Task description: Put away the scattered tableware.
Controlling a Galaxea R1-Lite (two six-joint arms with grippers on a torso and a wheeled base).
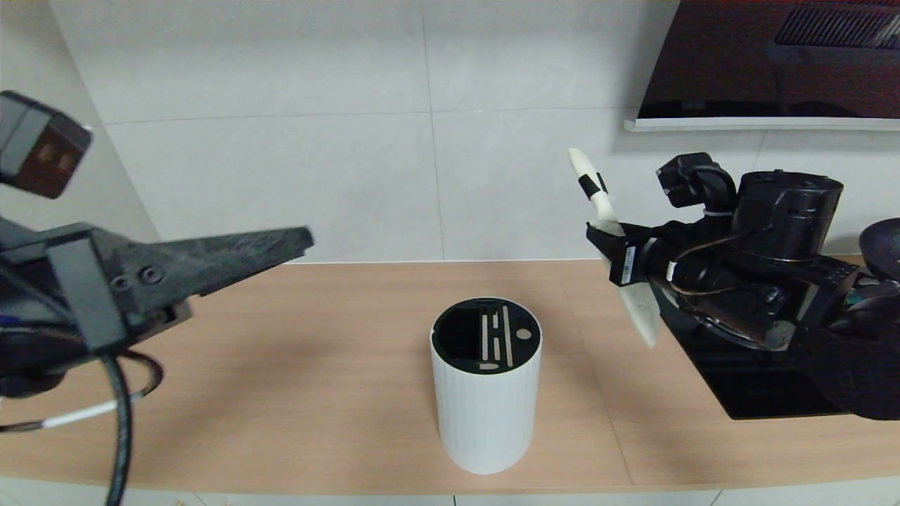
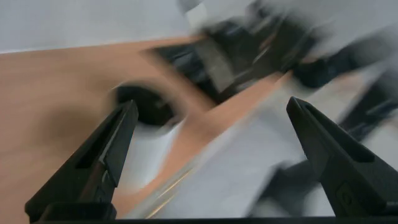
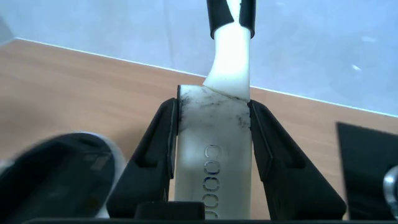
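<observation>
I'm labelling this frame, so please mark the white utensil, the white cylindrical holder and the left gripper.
white utensil (image 1: 640, 309), head view, its lower, wider end.
white cylindrical holder (image 1: 485, 407), head view, its ribbed side wall.
left gripper (image 2: 211, 104), left wrist view, midway between its open fingertips.

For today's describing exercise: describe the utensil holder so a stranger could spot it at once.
Find the wooden counter; near its middle stands the utensil holder, an upright white ribbed cylinder. Its black top with slots sets it apart from the flat black cooktop on the robot's right.
</observation>
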